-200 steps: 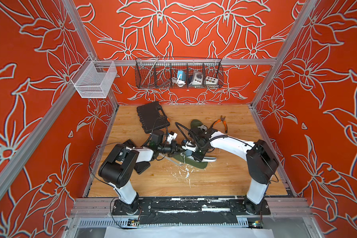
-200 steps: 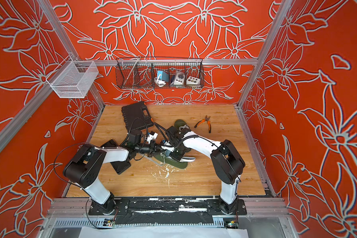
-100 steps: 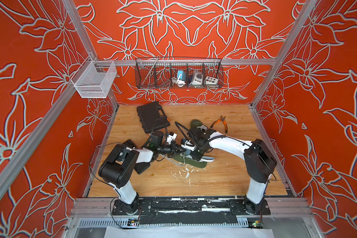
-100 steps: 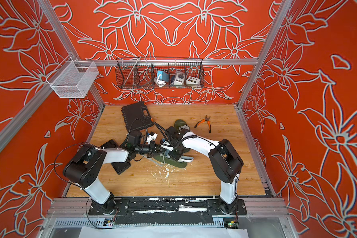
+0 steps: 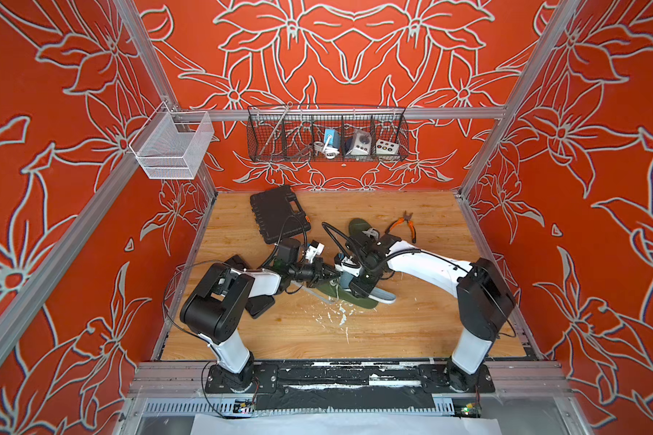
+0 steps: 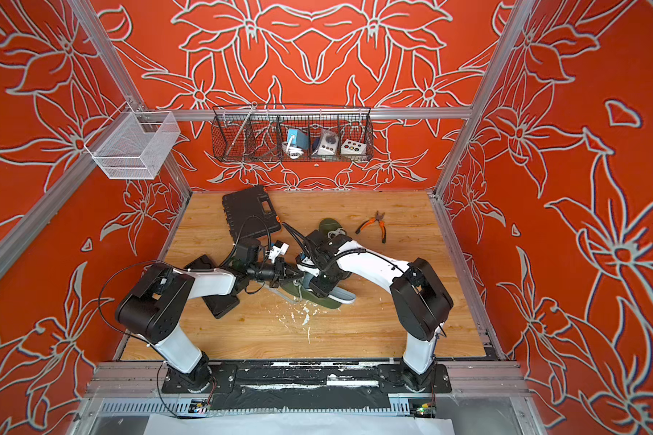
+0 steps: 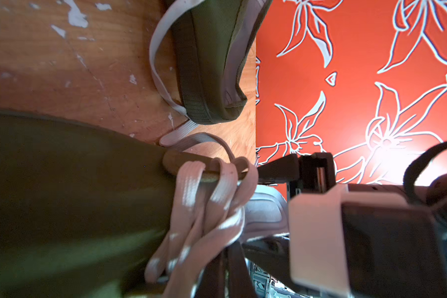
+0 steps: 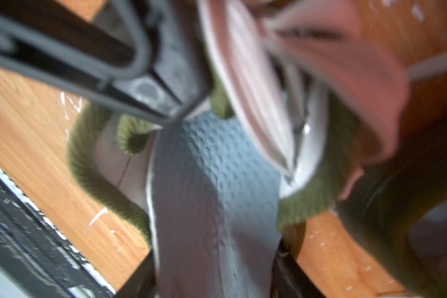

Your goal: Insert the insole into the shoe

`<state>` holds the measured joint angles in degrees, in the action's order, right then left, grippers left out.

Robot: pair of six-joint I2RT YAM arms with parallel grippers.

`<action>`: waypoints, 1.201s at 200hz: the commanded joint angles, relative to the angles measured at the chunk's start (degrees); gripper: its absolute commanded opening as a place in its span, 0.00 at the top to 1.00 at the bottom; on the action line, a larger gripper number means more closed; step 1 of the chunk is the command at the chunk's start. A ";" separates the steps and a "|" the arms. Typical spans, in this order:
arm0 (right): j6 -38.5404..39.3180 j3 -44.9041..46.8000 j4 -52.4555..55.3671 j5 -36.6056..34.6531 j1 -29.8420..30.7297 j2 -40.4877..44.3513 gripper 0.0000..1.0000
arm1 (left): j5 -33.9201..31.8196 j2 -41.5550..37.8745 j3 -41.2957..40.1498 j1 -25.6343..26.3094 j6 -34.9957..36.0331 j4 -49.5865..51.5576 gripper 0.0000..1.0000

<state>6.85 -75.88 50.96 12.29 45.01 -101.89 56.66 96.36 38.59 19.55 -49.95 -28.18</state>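
1. In both top views the shoe (image 5: 383, 297) lies on the table (image 5: 411, 331). The left gripper (image 5: 327, 273) is closed at its laces, and the right gripper (image 5: 357, 288) is above its opening.
2. Left wrist: the laces (image 7: 204, 206) bunch against the green shoe.
3. Right wrist: the insole (image 8: 212, 193) slants into the shoe's collar. I cannot tell how far that gripper is spread.

Pale laces (image 7: 207, 206) are bunched against the olive shoe (image 7: 75, 193); a second olive shoe (image 7: 212, 64) is seen beyond it on the wooden table (image 7: 62, 77).

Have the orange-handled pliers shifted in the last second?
No. The orange-handled pliers lie where they did, at the same gap from the black plastic tool case.
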 commanded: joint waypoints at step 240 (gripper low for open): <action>-2.81 7.20 11.18 -3.09 0.21 8.98 0.32 | -0.15 -1.08 1.56 0.22 1.61 1.99 1.00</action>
<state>4.08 -68.58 60.42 9.89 45.01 -93.78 56.62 96.36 39.11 19.59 -49.06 -26.61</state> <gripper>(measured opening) 0.704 0.047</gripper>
